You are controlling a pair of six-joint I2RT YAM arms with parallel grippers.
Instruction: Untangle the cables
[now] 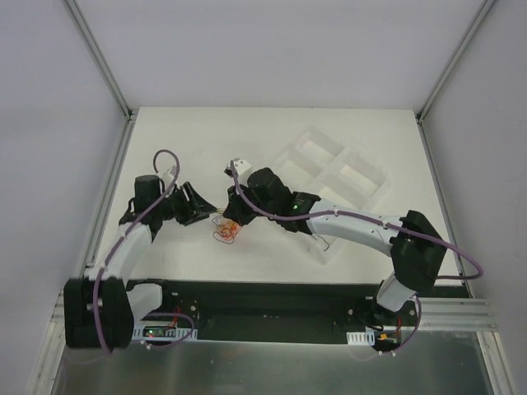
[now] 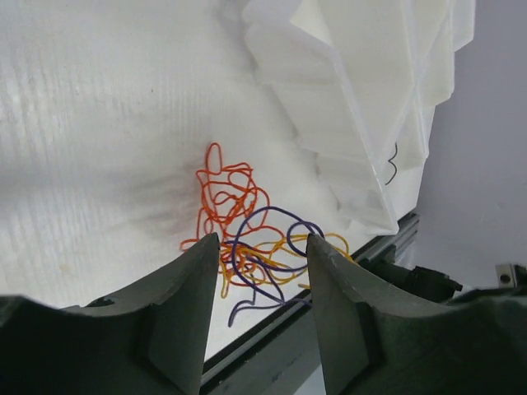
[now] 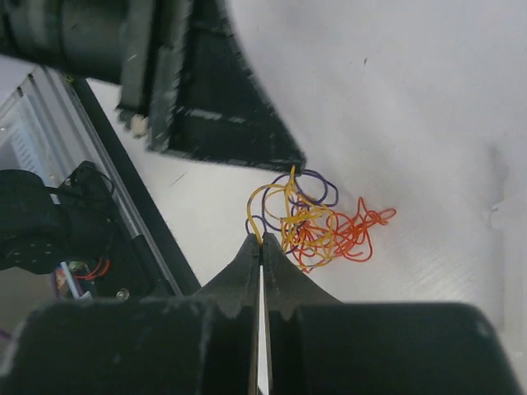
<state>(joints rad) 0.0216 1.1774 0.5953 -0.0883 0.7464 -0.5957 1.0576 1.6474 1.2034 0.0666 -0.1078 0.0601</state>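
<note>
the right tool (image 3: 262, 240) has its jaws pressed together, and a yellow strand (image 3: 268, 193) runs straight down into the tips, so it looks clamped on that wire, though the contact itself is too fine to see for sure. the left tool (image 2: 263, 240) stands with its jaws apart, with a yellow loop of the cables (image 2: 247, 222) caught on one fingertip. the cables hang as one small loose knot in the air, between the two tools; seen from above, the left tool is at the knot's 9 o'clock and the right tool at its 1 o'clock. an orange strand (image 2: 222, 193) curls at the far side, and a purple strand (image 2: 272, 216) loops through the yellow. a clear tray (image 1: 328, 169) sits at 2 o'clock from the knot, well apart. the step in hand seems to be a further separation: a dark cable is already free in the tray. the next move likely calls for the left tool to close on the purple or orange wire and anchor it while the right tool draws the yellow away slowly.
</note>
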